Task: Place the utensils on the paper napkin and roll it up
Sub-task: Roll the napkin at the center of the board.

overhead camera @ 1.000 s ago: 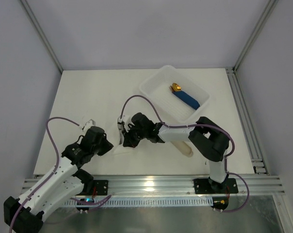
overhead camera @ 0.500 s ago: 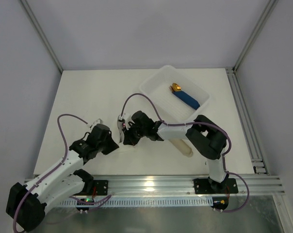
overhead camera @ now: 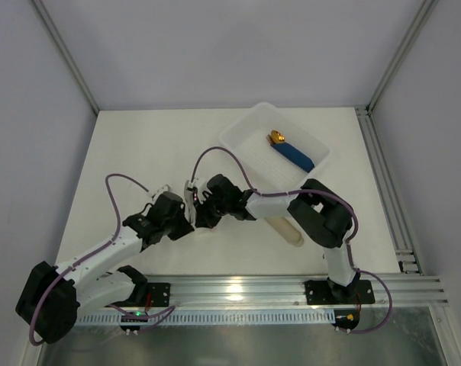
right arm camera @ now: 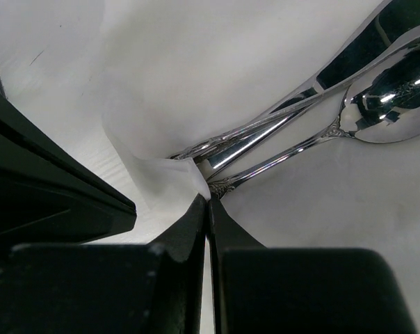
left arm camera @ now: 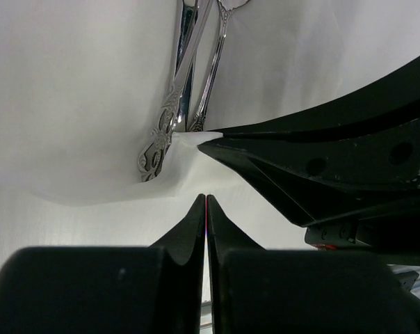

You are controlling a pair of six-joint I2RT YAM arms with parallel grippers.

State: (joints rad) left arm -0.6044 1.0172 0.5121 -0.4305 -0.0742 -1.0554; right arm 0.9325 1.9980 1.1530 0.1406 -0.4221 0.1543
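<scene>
The paper napkin (right arm camera: 196, 76) lies on the table with one edge folded up over the utensils (right arm camera: 279, 129), whose ornate silver handles (left arm camera: 170, 118) stick out from under the fold. A spoon bowl (right arm camera: 391, 97) shows beside them. My right gripper (right arm camera: 208, 198) is shut, pinching the napkin's corner just by the handle ends. My left gripper (left arm camera: 206, 197) is shut and empty, with its tips low at the napkin's near edge, close against the right gripper's body (left arm camera: 335, 160). In the top view both grippers, left (overhead camera: 183, 223) and right (overhead camera: 199, 214), meet and hide the napkin.
A white plastic tray (overhead camera: 242, 137) at the back right holds a blue-handled gold-tipped piece (overhead camera: 290, 152). A beige oblong sleeve (overhead camera: 286, 229) lies under the right arm. Metal rails run along the near and right table edges.
My left arm has swung right and forward until its gripper sits beside the right gripper at the napkin. The right gripper has barely moved.
</scene>
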